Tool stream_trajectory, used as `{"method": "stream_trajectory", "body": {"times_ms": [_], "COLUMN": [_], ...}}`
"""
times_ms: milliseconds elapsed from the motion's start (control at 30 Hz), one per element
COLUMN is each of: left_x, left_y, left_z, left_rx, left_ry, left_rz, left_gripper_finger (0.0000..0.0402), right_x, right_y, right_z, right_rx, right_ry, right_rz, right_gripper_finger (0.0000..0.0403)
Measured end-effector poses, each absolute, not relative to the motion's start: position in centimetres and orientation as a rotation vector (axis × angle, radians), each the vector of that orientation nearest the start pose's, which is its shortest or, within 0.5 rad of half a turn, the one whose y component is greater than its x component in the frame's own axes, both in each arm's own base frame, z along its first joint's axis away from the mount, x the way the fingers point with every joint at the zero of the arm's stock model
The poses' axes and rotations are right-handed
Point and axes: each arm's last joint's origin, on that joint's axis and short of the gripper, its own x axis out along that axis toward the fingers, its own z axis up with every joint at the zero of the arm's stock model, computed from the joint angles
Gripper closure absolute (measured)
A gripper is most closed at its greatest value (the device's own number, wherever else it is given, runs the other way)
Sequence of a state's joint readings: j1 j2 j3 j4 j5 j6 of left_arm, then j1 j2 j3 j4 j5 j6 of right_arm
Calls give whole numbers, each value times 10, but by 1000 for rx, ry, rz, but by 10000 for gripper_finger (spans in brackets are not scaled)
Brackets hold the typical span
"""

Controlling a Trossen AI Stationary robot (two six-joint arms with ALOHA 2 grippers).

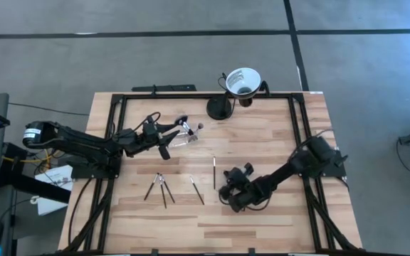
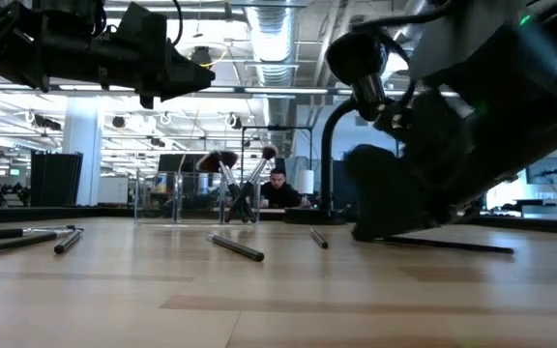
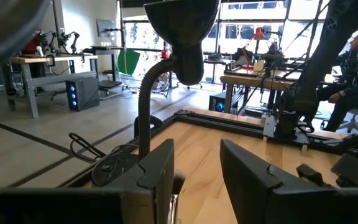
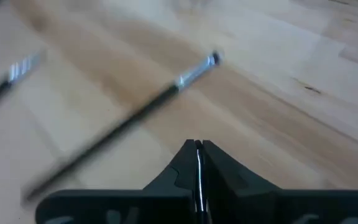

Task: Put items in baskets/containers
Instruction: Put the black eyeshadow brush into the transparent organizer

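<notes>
A clear container [image 1: 184, 134] with a few brushes leaning in it [image 2: 235, 184] sits below the tips of my left gripper [image 1: 171, 136], whose fingers stand apart well above it [image 3: 196, 149]. Loose brushes lie flat on the wood: one [image 1: 214, 173], one [image 1: 196, 189] and a small cluster [image 1: 159, 188]. My right gripper [image 1: 226, 190] is shut and low over the table [image 2: 370, 232], just right of them. In its wrist view [image 4: 197, 144] a thin brush sits between the fingers, and another brush [image 4: 166, 93] lies ahead. My left gripper comes level from the table's left and has nothing between its two fingers. At the wrist view's lower edge only a pale strip [image 3: 174, 205] shows. My left gripper holds no part of the container.
A white funnel-shaped cup [image 1: 243, 80] on a black stand [image 1: 219, 108] stands at the far edge, straight ahead of my left gripper [image 3: 114, 168]. A black frame [image 1: 116, 135] borders the table. Bare wood lies along the near edge.
</notes>
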State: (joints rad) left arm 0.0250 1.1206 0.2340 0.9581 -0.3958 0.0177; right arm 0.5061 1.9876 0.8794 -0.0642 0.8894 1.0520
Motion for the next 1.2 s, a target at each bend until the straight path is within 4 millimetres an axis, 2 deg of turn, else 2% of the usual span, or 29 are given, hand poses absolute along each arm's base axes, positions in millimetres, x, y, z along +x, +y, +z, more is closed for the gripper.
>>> {"method": "stream_trajectory", "body": {"times_ms": [67,167,367,467,533,633,767,967,1067,1200], "left_x": [200,200,200,200,200,199,192,172,165,164], "left_y": [16,16,16,16,16,14,10,-1,-7,-11], "left_z": [196,196,196,197,197,200,213,239,246,247], "left_rx": [4,-22,-42,-59,-64,-67,-59,-11,5,27], "left_ry": [-67,-73,-81,-88,-91,-106,-177,-316,-357,-361], "left_rz": [421,420,419,414,399,372,342,290,260,239], "left_gripper_finger": [275,275,275,275,275,275,275,275,275,275], "right_x": [295,301,307,311,314,321,337,353,373,405], "right_y": [137,131,118,105,93,74,43,7,-12,-30], "right_z": [98,148,226,247,254,251,229,200,190,193], "right_rx": [161,93,-113,-203,-218,-224,-223,-249,-266,-205], "right_ry": [574,453,235,103,-29,-159,-192,-439,-368,-492], "right_rz": [-682,-644,-571,-506,-402,-252,-215,-113,-138,-109], "right_gripper_finger": [398,399,400,401,401,402,402,402,402,403]}}
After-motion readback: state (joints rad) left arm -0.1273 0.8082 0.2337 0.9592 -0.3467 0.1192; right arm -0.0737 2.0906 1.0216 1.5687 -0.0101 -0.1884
